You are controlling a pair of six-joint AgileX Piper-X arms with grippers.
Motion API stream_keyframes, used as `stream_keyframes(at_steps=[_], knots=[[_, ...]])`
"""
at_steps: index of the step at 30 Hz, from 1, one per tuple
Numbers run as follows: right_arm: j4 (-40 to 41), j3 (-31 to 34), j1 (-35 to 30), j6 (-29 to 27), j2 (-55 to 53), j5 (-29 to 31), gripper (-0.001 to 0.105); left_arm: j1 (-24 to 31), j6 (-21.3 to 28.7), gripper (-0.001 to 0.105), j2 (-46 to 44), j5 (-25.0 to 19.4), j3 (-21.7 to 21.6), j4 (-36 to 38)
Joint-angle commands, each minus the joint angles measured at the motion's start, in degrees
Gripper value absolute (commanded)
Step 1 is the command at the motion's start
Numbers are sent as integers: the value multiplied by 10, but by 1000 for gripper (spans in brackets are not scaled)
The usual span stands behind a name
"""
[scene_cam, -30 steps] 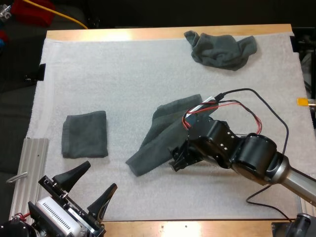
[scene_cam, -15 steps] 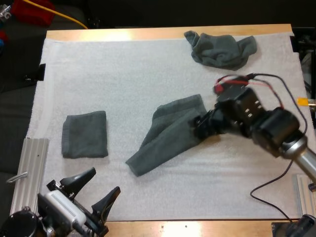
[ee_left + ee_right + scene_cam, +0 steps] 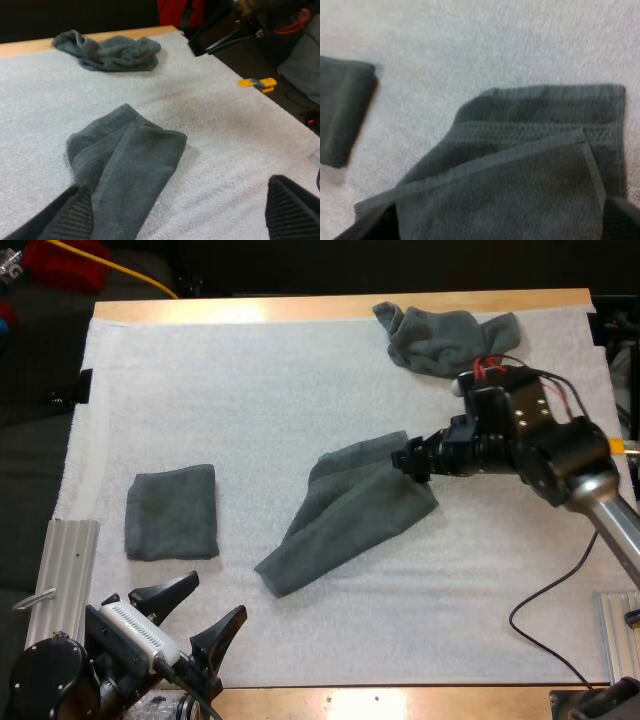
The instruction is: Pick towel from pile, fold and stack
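Swung the right gripper (image 3: 408, 458) off the near edge of the half-folded towel (image 3: 345, 515) and round to its far right corner, all inside a second. Held its black fingers (image 3: 620, 220) apart there, poised over the cloth with nothing pinched between them. Left that towel lying at mid-mat as before, slanted, one flap doubled over along a diagonal edge, shape unaltered. Shifted the left gripper (image 3: 212, 600) only a little at the near left corner of the white mat (image 3: 250, 390), fingers (image 3: 65, 212) likewise spread and holding nothing. Found one folded towel (image 3: 172, 511) sitting square on the left of the mat, well apart from the work, and a crumpled towel (image 3: 445, 338) waiting at the far side, near the edge of the wooden table (image 3: 300, 308). Judged the fold unfinished. Seemed set for a fresh grip at that far corner, to pull it across and square the cloth before stacking on the folded one. Risked dragging the whole towel if pinched too shallow.
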Motion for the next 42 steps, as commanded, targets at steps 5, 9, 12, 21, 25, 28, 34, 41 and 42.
stream_keyframes(at_steps=[5, 9, 12, 21, 25, 28, 34, 41, 42], knots=[[-7, -4, -2, -11, 46, -8, 78, -3, -6, 69, 1, 3, -1, 3], [-22, -4, -2, -11, 79, -19, 78, -3, -6, 69, 1, 3, -1, 4], [-33, -4, -2, -12, 104, -19, 78, -3, -6, 69, 1, 3, -1, 4], [-82, -4, -18, -8, 163, -18, 78, -3, -6, 69, 1, 3, -1, 25], [-93, -4, -41, -1, 187, -33, 78, -3, -6, 69, 1, 3, -1, 26], [-105, -4, -53, 0, 201, -56, 78, -3, -6, 69, 1, 3, -1, 26], [-146, -4, -57, 5, 229, -96, 78, -3, -6, 69, 1, 3, -1, 26], [-179, -4, -57, 7, 270, -99, 78, -3, -6, 69, 1, 3, -1, 26], [-182, -4, -57, 7, 275, -101, 78, -3, -6, 69, 1, 3, -1, 26]])
